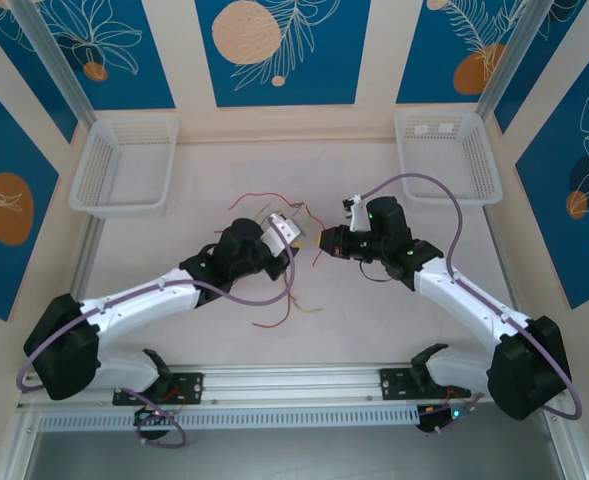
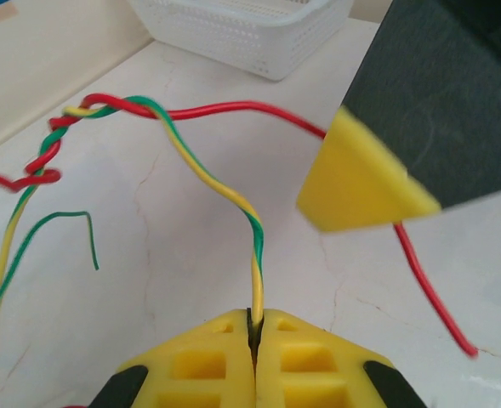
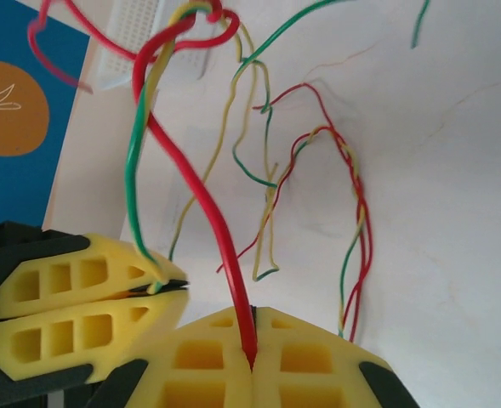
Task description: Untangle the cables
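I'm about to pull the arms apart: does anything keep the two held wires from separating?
Yes: the red wire in the right pincer and the yellow-green wire in the left pincer wrap around each other in a twist.

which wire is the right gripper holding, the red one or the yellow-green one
The thin red wire: it runs into the shut right gripper. The thin yellow-green striped wire sits in the left gripper instead.
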`<state>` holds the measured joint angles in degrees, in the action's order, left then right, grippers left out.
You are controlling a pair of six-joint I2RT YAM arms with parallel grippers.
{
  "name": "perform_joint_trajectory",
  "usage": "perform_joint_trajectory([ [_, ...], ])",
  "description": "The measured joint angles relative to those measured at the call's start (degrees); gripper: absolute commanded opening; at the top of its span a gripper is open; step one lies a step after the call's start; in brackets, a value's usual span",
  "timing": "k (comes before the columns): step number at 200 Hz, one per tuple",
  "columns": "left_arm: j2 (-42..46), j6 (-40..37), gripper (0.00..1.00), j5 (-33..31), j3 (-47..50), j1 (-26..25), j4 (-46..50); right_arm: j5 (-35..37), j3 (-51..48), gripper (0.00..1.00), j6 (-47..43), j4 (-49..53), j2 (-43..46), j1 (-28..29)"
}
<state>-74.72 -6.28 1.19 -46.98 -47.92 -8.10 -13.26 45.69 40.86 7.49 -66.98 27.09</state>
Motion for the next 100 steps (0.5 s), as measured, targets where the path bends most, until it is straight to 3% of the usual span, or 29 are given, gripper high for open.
perform_joint_trajectory([
  [47,4.9,2.4,0.0,-0.2,2.6,2.4,-0.3,0.2,0.0,0.0,-1.5,3.0,1.8,-6.0],
  [100,10.4,8.0,0.0,6.3,5.7,8.5,-1.9,-7.6,-1.2,0.0,-4.0,2.4,0.3,-11.0],
])
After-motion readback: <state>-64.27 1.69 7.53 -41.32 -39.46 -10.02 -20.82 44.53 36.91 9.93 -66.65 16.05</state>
